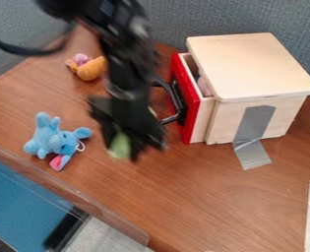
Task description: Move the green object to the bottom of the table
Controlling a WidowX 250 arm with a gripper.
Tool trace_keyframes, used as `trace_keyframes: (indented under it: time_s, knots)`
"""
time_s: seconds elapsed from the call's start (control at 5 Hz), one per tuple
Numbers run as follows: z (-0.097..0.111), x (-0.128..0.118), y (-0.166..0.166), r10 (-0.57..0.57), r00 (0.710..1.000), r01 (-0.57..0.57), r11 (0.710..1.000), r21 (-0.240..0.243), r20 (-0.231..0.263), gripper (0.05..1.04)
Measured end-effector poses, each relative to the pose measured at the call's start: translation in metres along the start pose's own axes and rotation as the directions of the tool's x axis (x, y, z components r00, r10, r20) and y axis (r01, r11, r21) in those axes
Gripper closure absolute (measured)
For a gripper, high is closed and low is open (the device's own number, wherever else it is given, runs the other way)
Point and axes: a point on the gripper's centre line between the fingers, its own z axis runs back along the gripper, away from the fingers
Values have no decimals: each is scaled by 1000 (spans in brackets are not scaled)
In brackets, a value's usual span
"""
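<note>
green thing (119,146) at my jaws (135,147), drawer handle (179,109) close by

i hang over the bench (203,197), the green thing low against me; blur leaves me unable to tell whether my jaws are spread, pressed together or pinching it. in view, the black handle crowds one side of me, on the red front (191,115) of a partly open drawer in a wooden box (249,64). grey tape (252,125) runs from box to bench. a blue plush (52,140) sits near my other side, an orange toy (91,69) farther up. bench surface stretches below me and the box; its raised rim (85,202) slants along the lower left.
</note>
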Motion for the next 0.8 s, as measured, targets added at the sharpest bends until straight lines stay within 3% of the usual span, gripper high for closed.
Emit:
trace_keyframes:
  time_s: [0.4, 0.6, 0.8]
  knots:
    - [-28, -16, -39, -72, 995, 72, 997, -9, -72, 537]
    - [-36, -20, -37, -55, 994, 57, 998, 9, -99, 229]
    - [-27, -19, -36, -76, 993, 77, 997, 13, -94, 72]
